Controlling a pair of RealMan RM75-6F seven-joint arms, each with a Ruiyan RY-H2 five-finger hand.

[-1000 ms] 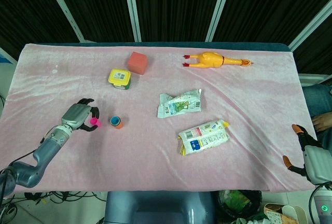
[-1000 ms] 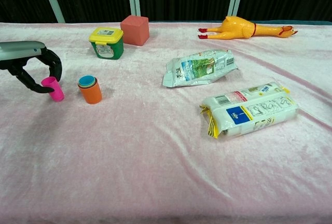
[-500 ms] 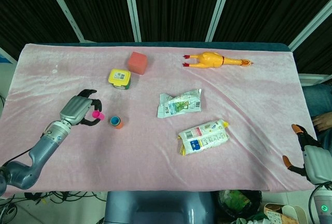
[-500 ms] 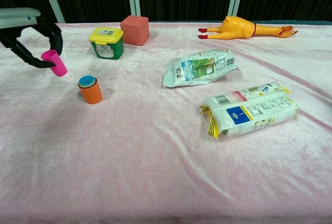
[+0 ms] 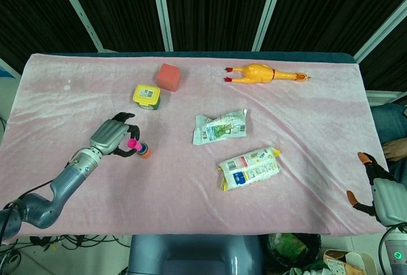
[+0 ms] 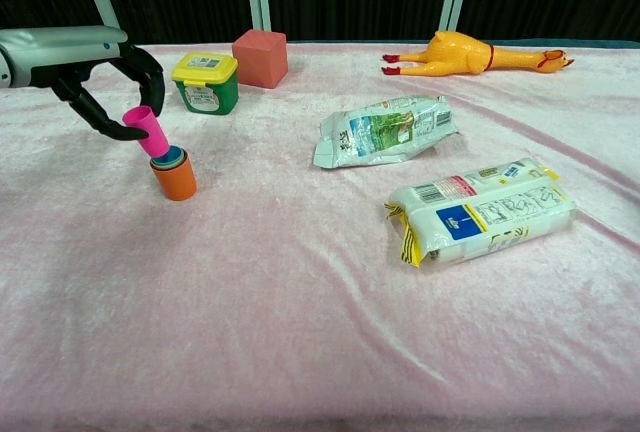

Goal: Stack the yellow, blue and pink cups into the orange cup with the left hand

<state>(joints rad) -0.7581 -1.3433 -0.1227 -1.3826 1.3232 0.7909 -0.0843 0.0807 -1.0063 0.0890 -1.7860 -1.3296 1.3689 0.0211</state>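
We have the pink cup (image 6: pixel 146 130) at the left of the frame, tilted, pinched between the dark fingers (image 6: pixel 118 133) of our left hand (image 5: pixel 113 139), its base just above the mouth of the orange cup (image 6: pixel 176 178). The orange cup stands upright on the table (image 6: pixel 300 332) with the blue cup (image 6: pixel 168 156) already nested inside; a yellow rim seems to show between the two, though it is too small for us to be sure.

We judge the pink cup to be light, stiff plastic with a smooth, somewhat slippery wall, so a gentle pinch on the wall near the rim should do. We should bring it upright before lowering it, since a tilted cup could catch on the blue rim or tip the light stack over.

Above the stack lie a green tub (image 6: pixel 205 82) with a yellow lid and a red block (image 6: pixel 261 58). Toward the centre and right are two snack bags, and a rubber chicken (image 6: pixel 470 54) sits at the upper right. Our right hand (image 5: pixel 375 189) waits at the lower right edge of the head view, holding nothing, fingers apart.
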